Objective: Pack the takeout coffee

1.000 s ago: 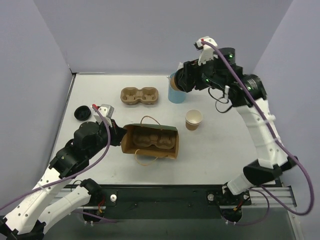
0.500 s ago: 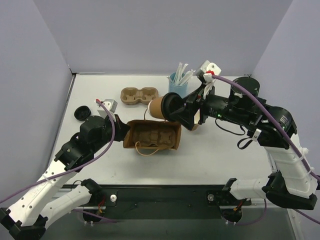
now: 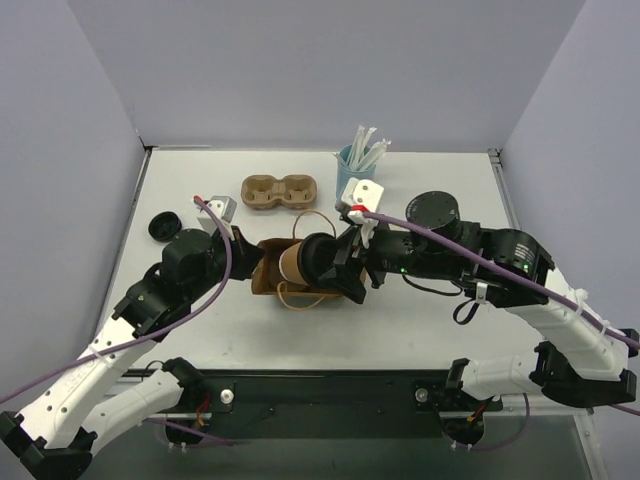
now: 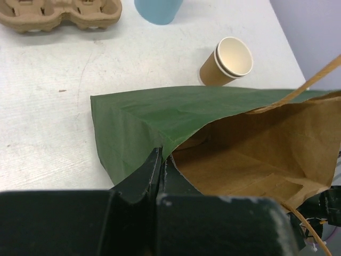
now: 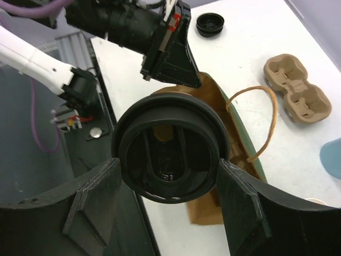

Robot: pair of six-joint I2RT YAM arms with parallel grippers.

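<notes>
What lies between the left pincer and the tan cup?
The green bag, pinched at its rim by the left pincer; the tan cup sits just past it. Left wrist view shows this.

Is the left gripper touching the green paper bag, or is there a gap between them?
Touching. The left wrist view shows the left gripper closed on the edge of the green paper bag, with no gap.

Takeout coffee (image 4: 226, 61) held by right gripper in top view — blue cup (image 4: 158, 9) cropped at left-wrist top edge.
</notes>
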